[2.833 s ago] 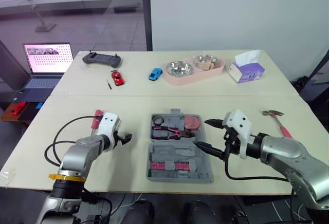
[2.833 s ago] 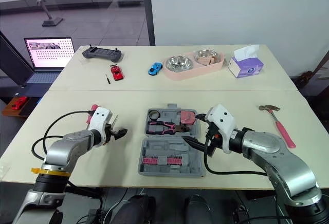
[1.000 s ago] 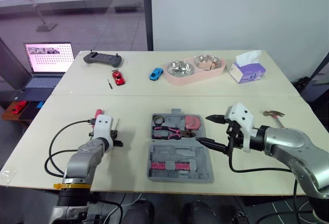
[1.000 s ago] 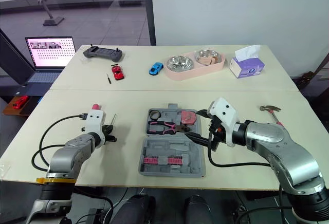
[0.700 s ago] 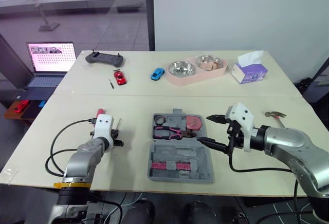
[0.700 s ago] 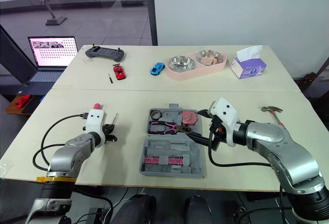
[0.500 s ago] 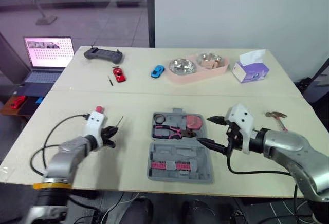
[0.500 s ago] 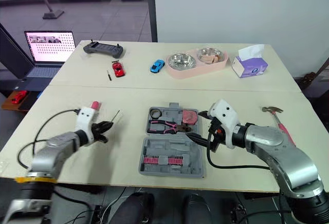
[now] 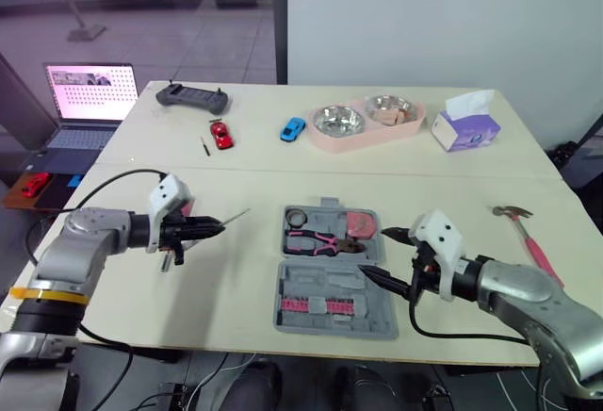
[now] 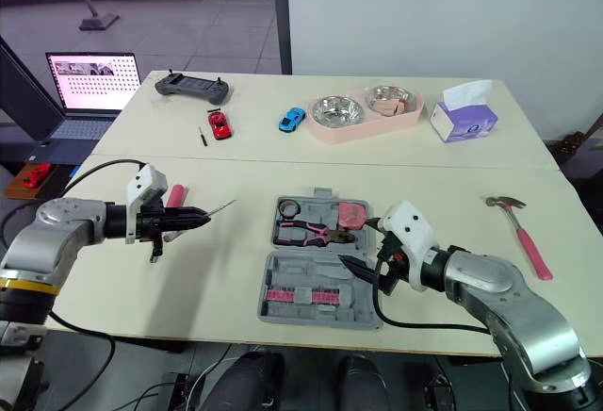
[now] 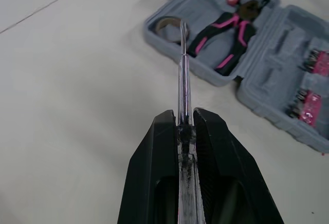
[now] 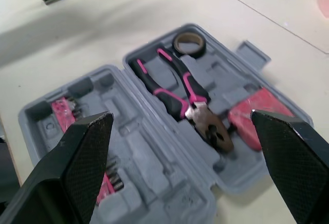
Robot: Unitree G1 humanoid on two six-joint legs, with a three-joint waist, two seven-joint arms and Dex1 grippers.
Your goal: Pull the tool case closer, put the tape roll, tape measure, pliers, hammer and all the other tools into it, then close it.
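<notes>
A slim silver metal tool is clamped in the left gripper (image 11: 184,120), left of the open grey plastic tool case (image 10: 311,274); the right gripper (image 10: 358,242) is held apart at the case's right edge

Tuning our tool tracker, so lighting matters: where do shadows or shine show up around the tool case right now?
Left wrist view: the slim silver tool in the left gripper carries a bright streak. Right wrist view: a soft shadow band crosses the table beyond the tool case. Left eye view: the metal bowl gleams and the laptop screen glows.
</notes>
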